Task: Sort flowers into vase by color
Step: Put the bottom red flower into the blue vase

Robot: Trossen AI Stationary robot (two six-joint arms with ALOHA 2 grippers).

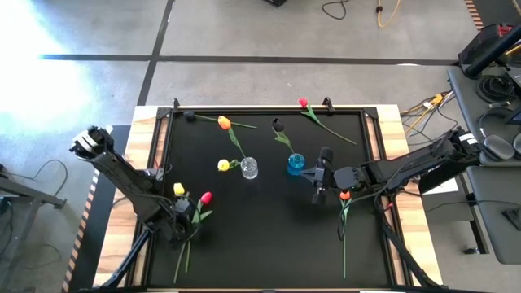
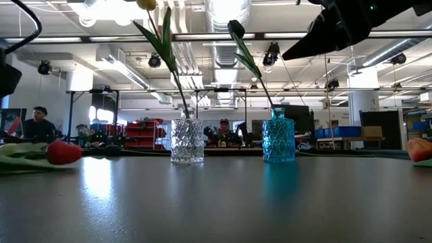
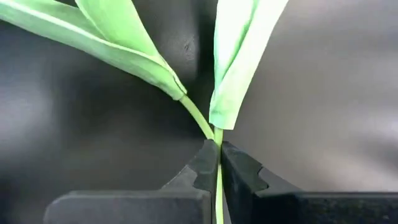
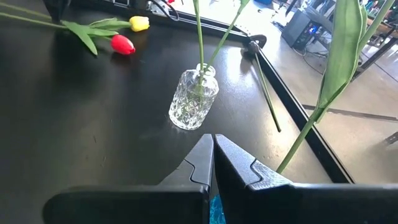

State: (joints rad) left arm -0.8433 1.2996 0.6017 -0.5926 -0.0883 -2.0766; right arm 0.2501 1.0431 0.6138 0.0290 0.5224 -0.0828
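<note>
My left gripper (image 1: pixel 183 213) (image 3: pixel 217 152) is at the table's near left, shut on a green stem where a yellow tulip (image 1: pixel 179 189) and a red tulip (image 1: pixel 206 197) (image 2: pixel 64 152) lie. My right gripper (image 1: pixel 313 169) (image 4: pixel 212 140) is shut and empty, hovering above the blue vase (image 1: pixel 295 164) (image 2: pixel 278 140), which holds a dark-headed flower (image 1: pixel 277 125). The clear vase (image 1: pixel 249 168) (image 4: pixel 194 99) holds an orange tulip (image 1: pixel 224 123) and a yellow one (image 1: pixel 223 165). Another orange tulip (image 1: pixel 345 195) lies flat at right, and a pink one (image 1: pixel 303 103) lies at the far edge. My left gripper pinches one thin green stem (image 3: pixel 217 134) between its two fingers, just below where two leaves (image 3: pixel 143 56) branch off. It comes from above, with the stem running along between the fingers. Which of the two tulips this stem belongs to, I cannot tell. Both heads rest on the table.
The black mat has a raised frame with clamps at the far corners (image 1: pixel 177 104). The two vases stand close together in the middle. Bare mat lies between the vases and the near edge. People and shelves show in the room beyond the table.
</note>
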